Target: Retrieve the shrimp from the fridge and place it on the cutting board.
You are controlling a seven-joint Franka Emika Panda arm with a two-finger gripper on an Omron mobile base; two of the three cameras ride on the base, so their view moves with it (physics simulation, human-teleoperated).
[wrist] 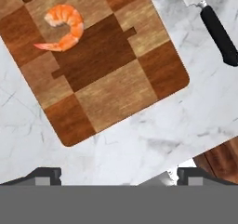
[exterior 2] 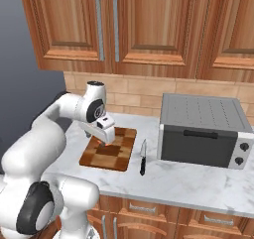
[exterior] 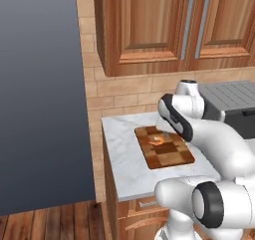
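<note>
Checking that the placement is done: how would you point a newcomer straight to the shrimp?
Find the marble counter under the wooden wall cabinets, left of the grey toaster oven. On it lies a checkered cutting board. The shrimp is the small curled orange-pink piece on that board, unlike the black-handled knife lying on bare marble beside it.

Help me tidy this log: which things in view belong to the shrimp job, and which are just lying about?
Job:
shrimp, lying on the cutting board
fridge
gripper, open above the board

Lying about:
knife
toaster oven
wall cabinets
</note>
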